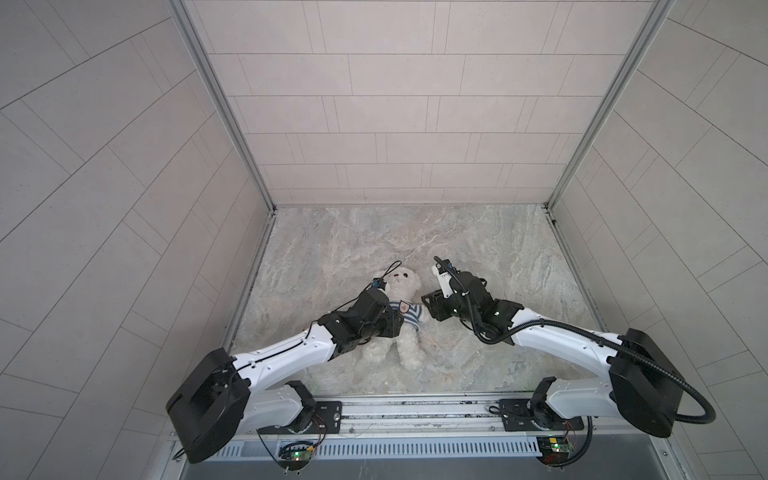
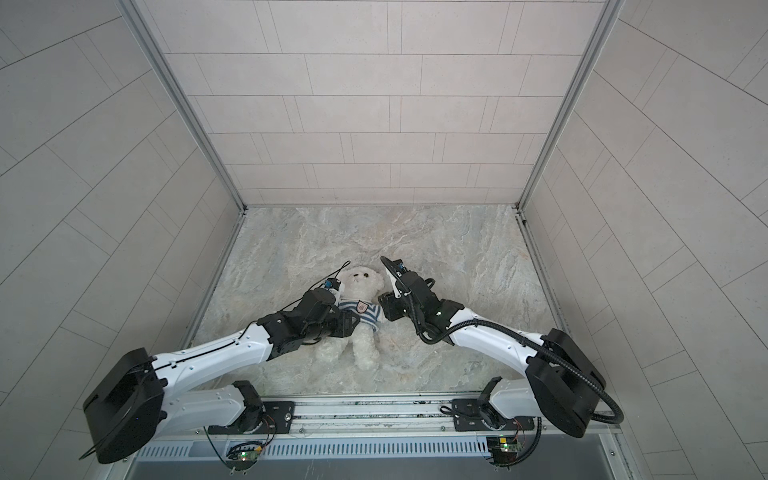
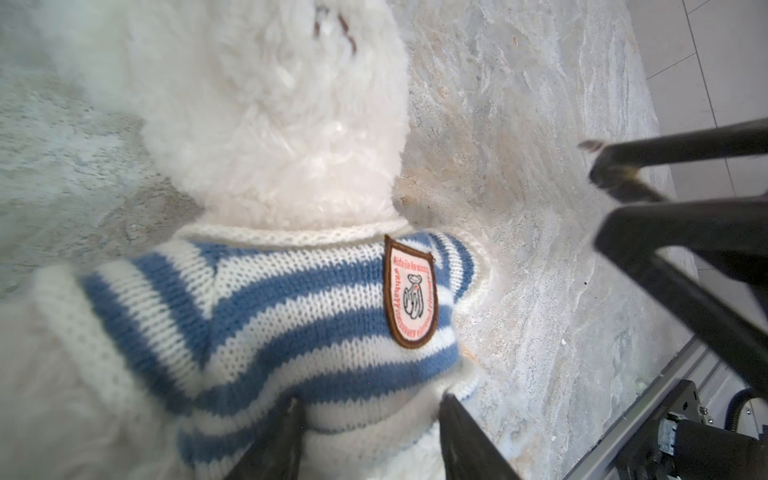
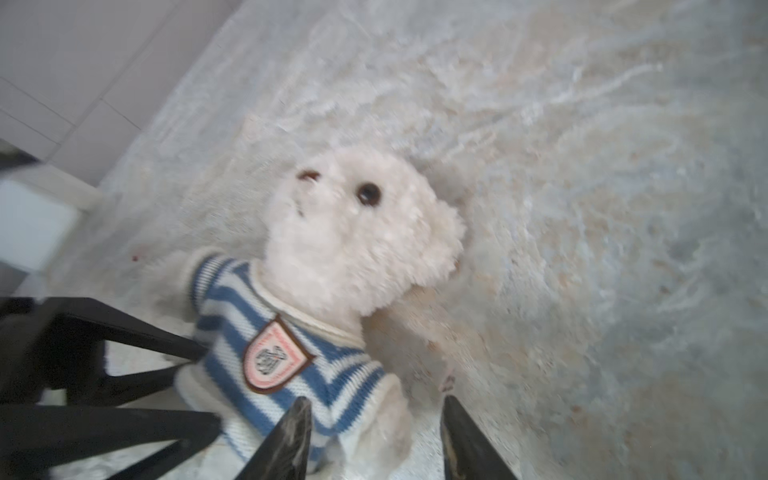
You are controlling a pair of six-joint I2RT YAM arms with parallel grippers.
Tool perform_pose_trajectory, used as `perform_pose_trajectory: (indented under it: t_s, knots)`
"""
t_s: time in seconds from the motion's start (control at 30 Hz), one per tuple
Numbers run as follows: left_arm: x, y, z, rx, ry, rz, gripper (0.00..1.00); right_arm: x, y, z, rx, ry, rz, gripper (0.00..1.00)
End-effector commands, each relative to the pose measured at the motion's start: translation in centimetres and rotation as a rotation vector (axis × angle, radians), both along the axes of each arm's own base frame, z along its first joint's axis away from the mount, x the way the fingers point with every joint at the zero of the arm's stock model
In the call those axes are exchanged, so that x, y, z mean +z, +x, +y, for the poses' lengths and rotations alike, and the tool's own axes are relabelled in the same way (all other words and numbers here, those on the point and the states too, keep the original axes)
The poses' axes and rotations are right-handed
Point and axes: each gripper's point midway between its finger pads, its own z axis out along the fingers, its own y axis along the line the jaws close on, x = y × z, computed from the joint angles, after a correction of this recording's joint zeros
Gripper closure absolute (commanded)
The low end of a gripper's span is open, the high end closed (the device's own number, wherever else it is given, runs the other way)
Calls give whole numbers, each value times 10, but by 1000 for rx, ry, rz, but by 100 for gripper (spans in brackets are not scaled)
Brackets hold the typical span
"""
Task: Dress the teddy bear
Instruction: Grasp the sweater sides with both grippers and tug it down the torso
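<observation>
White shells and black joints make up the two arms, both bolted to a metal rail (image 1: 415, 409) at the near edge of the marble-patterned table (image 1: 478, 257). The left arm (image 1: 282, 353) climbs to a black elbow. From there its forearm slopes forward and inward, with the wrist bent over the middle of the teddy bear (image 1: 403, 278). The right arm (image 1: 561, 340) mirrors it from the other side.

The left gripper (image 3: 370, 409) has its fingers roughly half apart, set across the bear's waist. The hem of the striped sweater (image 3: 291, 299) lies between them, but I can't tell whether they are squeezing it. The right gripper (image 4: 376, 401) is parted about as far and has hold of nothing. In the left wrist view its tips hang clear of the bear's striped sleeve, just beside it.

The teddy bear lies on its back near the middle of the table, face up, with its head towards the far wall and its legs towards the rail. The blue-and-white knitted sweater is on its chest, with a cream collar round the neck. A shield-shaped badge (image 3: 411, 291) with a brown border sits on the front. It has a small dark drawing in the centre and pink lettering round the edge, too fine for me to read. Beyond the bear, pale tiled walls (image 1: 395, 104) close in the table.
</observation>
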Motion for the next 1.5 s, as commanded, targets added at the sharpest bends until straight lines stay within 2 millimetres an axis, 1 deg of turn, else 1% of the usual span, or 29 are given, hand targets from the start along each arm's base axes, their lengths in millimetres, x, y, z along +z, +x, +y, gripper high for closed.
perform_pose_trajectory:
  t_s: [0.0, 0.07, 0.13, 0.23, 0.3, 0.43, 0.53, 0.67, 0.73, 0.83, 1.07, 1.17, 1.33, 1.47]
  knots:
    - [17, -5, 2, -22, 14, -7, 42, 12, -6, 6, 38, -38, -24, 48]
    - [26, -4, 3, -28, 11, -19, 41, 14, -8, 13, 54, -36, -24, 49]
    - [34, -2, 6, -21, -10, -26, 39, 12, -10, 21, 68, -30, -22, 52]
    - [44, 4, 14, 4, -57, -32, 39, 8, -13, 30, 84, -21, -11, 60]
    - [51, 11, 23, 25, -76, -43, 40, 4, -14, 37, 98, -19, -3, 68]
    - [53, 23, 34, 46, -70, -48, 44, -3, -14, 48, 113, -15, 13, 82]
    - [52, 32, 32, 42, -59, -52, 51, -10, -13, 53, 115, -15, 29, 90]
    - [42, 40, 23, 30, -54, -30, 65, -21, -13, 59, 120, -1, 54, 96]
    - [35, 42, 22, 24, -37, -19, 69, -24, -16, 61, 125, -3, 62, 98]
    - [25, 37, 20, 5, 1, -7, 73, -29, -21, 60, 126, -6, 77, 100]
    - [5, 18, 17, -25, 53, 26, 75, -44, -33, 57, 140, -20, 114, 100]
    - [-5, 11, 19, -33, 87, 39, 75, -52, -39, 54, 137, -28, 146, 100]
    - [-23, 0, 26, -35, 127, 71, 75, -67, -48, 44, 129, -56, 175, 100]
    - [-31, -5, 31, -33, 145, 81, 75, -78, -54, 38, 124, -73, 202, 100]
